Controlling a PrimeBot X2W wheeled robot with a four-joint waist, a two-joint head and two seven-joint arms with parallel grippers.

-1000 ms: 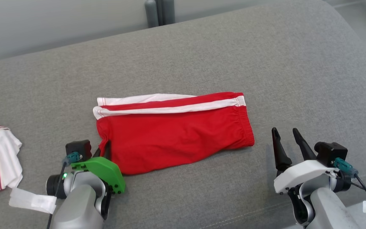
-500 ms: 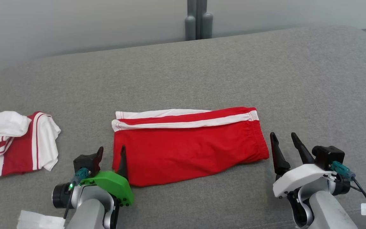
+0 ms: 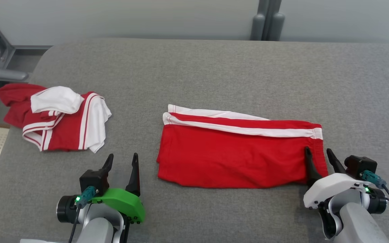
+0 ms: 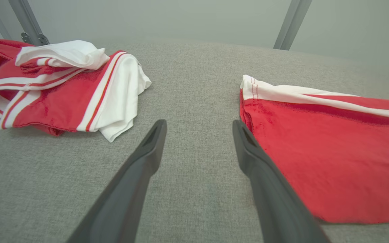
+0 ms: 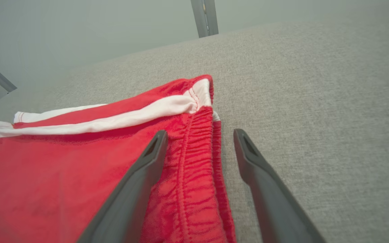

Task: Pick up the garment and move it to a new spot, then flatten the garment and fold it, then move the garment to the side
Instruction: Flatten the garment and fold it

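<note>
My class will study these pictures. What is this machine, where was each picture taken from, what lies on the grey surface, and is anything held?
It is a wheeled robot with two arms, each ending in a two-fingered gripper. The wide picture comes from its head camera; the other two come from cameras on its wrists, looking along the fingers. On the grey padded surface lie flat red shorts with white stripes and, left of them, a crumpled red-and-white garment. The left gripper is open beside the shorts. The right gripper, also open, straddles their waistband. Nothing is held.

A bare test room: grey upholstered bench, plain pale wall, metal frame posts.
</note>
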